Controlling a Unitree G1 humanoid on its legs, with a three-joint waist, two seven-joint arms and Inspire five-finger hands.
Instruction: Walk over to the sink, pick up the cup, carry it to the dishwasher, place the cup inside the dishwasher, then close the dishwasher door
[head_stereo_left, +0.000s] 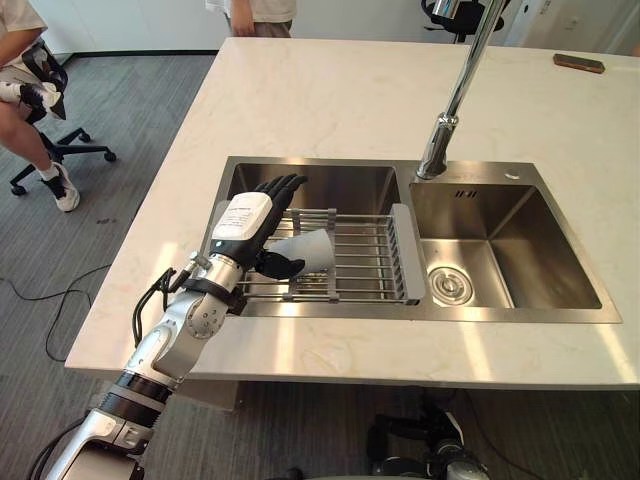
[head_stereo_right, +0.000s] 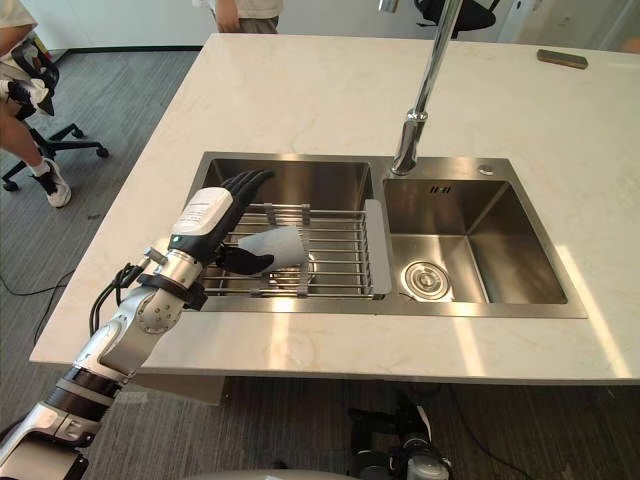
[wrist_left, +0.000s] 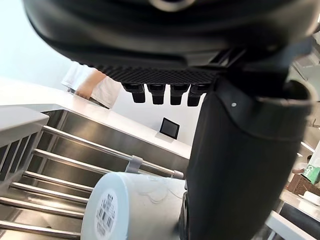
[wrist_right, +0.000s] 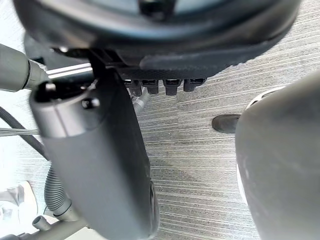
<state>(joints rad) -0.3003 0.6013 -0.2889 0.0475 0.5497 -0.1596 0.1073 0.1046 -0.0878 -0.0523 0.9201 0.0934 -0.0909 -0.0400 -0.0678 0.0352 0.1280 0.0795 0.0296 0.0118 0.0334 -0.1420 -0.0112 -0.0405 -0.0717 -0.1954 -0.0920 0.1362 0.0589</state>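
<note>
Left eye view: cup (head_stereo_left: 312, 250) between fingers (head_stereo_left: 284, 186) and thumb of open left hand (head_stereo_left: 245, 225).

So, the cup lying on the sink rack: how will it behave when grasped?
Probably apt to roll: the cup lies on its side across the bars of the rack. It looks like ceramic or hard plastic, so it is likely rigid and not easily crushed even if the left hand squeezes its fingers hard. Its smooth wall may slip.
</note>
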